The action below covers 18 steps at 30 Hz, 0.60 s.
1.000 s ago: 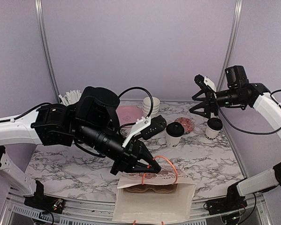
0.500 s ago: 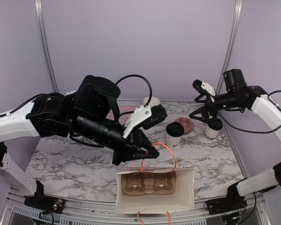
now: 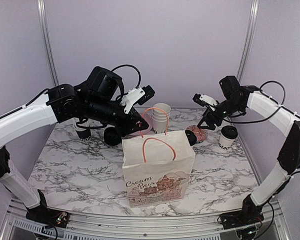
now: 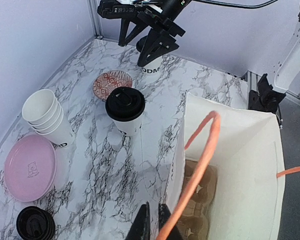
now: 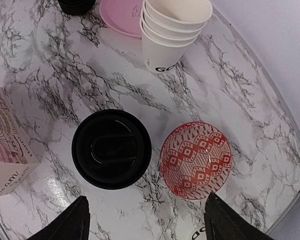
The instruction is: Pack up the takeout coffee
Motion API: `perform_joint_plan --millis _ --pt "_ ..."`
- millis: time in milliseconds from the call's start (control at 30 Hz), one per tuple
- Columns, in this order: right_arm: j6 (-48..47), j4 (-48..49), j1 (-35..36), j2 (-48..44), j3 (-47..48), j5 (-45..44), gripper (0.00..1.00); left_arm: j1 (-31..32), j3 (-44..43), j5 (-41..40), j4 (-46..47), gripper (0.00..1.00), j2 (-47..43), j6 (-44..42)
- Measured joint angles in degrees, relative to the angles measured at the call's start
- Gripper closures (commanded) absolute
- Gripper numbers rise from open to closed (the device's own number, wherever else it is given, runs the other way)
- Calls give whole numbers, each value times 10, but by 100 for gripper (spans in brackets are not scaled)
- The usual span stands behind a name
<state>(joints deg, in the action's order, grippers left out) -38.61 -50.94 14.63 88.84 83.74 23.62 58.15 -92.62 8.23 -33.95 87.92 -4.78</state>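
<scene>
Right tool (image 5: 147,196) spread wide, lidded coffee cup (image 5: 111,148) below it

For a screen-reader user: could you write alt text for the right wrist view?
Open right gripper hovers above a lidded takeout coffee cup on the marble table, beside a red patterned dish. Stacked lidless cups, a pink plate and a paper bag corner surround it.

Both arms have white shell links with black joint housings. On the left arm (image 3: 22,119), a black cable (image 3: 125,67) loops behind the jaws and a white camera mount (image 3: 132,95) sits just behind them. The left gripper (image 4: 152,222) has thin black blades. The right arm (image 3: 270,107) looks the same. The right gripper (image 5: 148,222) has black tapered fingers (image 5: 77,222).
</scene>
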Motion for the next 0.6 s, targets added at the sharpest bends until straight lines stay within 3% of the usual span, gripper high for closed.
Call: perform_joint_plan --millis 100,200,367,600 --pt "-4 -17 14 48 35 -22 15 -9 -4 -12 -5 41 15 -4" --pt "-5 -25 40 86 62 -43 13 -13 -4 -24 -12 25 18 -9" --pt "-6 -40 70 125 85 -60 12 -15 -2 -34 -12 16 1 -14" --pt "-5 -51 76 156 96 -68 12 -15 9 -44 -13 14 -54 -17"
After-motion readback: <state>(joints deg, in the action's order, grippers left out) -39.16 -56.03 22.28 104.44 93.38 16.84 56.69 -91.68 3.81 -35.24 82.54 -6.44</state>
